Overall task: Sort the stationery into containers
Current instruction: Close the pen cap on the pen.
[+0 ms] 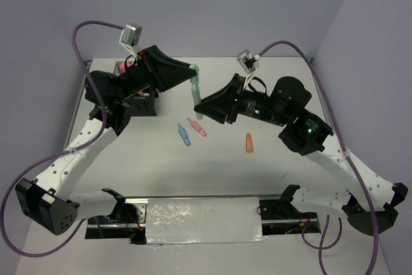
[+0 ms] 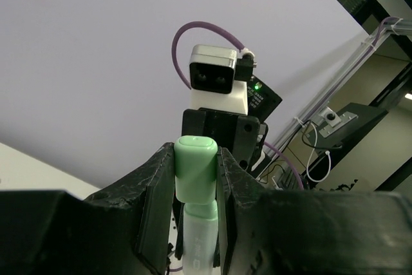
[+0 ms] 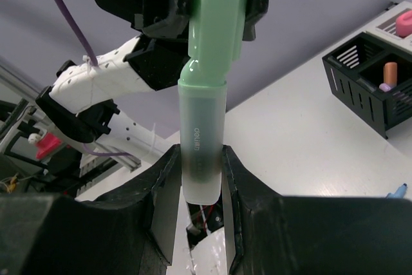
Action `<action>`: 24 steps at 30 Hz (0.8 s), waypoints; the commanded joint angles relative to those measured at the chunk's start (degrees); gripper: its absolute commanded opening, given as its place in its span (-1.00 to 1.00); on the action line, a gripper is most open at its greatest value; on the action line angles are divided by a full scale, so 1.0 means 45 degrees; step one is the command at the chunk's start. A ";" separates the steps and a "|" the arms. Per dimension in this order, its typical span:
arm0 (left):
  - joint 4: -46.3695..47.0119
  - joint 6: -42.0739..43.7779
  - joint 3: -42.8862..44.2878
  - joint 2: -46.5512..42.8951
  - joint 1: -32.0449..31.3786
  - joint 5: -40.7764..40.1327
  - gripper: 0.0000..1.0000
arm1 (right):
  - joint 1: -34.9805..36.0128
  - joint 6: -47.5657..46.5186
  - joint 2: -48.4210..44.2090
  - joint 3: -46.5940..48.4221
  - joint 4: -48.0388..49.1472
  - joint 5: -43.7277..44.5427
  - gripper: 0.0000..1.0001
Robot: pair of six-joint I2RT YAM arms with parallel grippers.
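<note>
A mint green marker (image 1: 195,85) hangs in the air over the middle of the table, held at both ends. My left gripper (image 1: 192,70) is shut on its green cap (image 2: 195,169), and my right gripper (image 1: 200,104) is shut on the frosted barrel end (image 3: 201,159). The black organizer (image 3: 370,88) stands on the table and holds an orange marker (image 3: 390,71) and a pink-topped item (image 3: 404,22). In the top view my left arm hides most of it. A blue marker (image 1: 184,134), a pink marker (image 1: 197,127) and an orange marker (image 1: 248,142) lie on the table.
The three loose markers lie just in front of the two grippers, mid-table. A foil-covered strip (image 1: 203,220) runs along the near edge between the arm bases. Purple cables (image 1: 87,30) loop over both arms.
</note>
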 commanded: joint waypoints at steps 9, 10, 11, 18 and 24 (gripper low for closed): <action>0.1283 -0.0167 -0.0057 -0.0360 -0.0048 0.0032 -0.98 | -0.0677 0.0333 0.0336 0.0615 0.1740 -0.0145 -0.72; 0.1244 -0.0167 -0.0076 -0.0361 -0.0048 0.0013 -0.97 | -0.0911 0.0547 0.0395 0.0673 0.2013 -0.0223 -0.72; 0.1205 -0.0186 -0.0096 -0.0399 -0.0048 -0.0007 -0.96 | -0.1010 0.0607 0.0512 0.0770 0.2345 -0.0436 -0.72; 0.1069 -0.0285 -0.0018 -0.0477 -0.0067 0.0052 -0.89 | -0.1264 -0.0055 0.2092 0.2878 0.2329 -0.1570 -0.72; 0.0425 0.0242 -0.0038 -0.0614 -0.0067 0.0364 -0.55 | -0.1342 -0.1050 0.2309 0.3876 0.2076 -0.2020 -0.73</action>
